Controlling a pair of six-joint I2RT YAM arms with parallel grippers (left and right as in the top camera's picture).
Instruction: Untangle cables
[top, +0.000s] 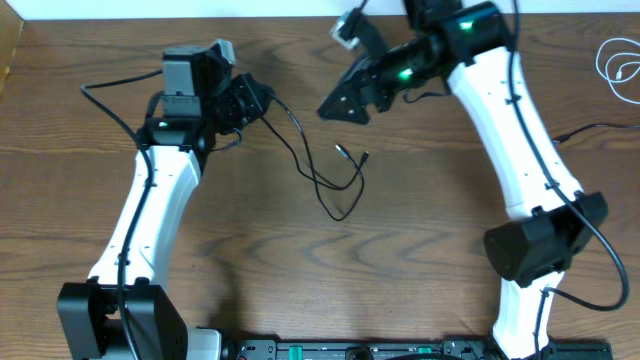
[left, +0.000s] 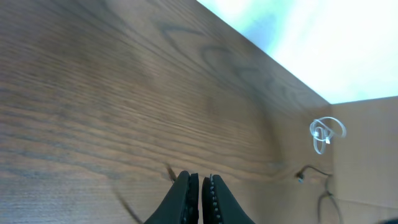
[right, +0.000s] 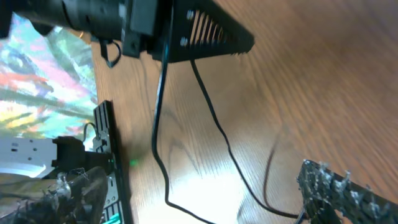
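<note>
Hanging from the closed left fingers (left: 189, 191) onto the desk (top: 420, 250), the black cable (top: 302, 150) could be cinched into a knot if crossed strands are caught by the open right fingers (top: 338, 104), the white cable (top: 620, 62) lying well apart.

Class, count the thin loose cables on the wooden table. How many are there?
3. The thin black cable loops mid-table, its middle at the left pincer; the thin white cable lies coiled near the far right edge. Another dark cable lies at the right edge, below the white one.
</note>
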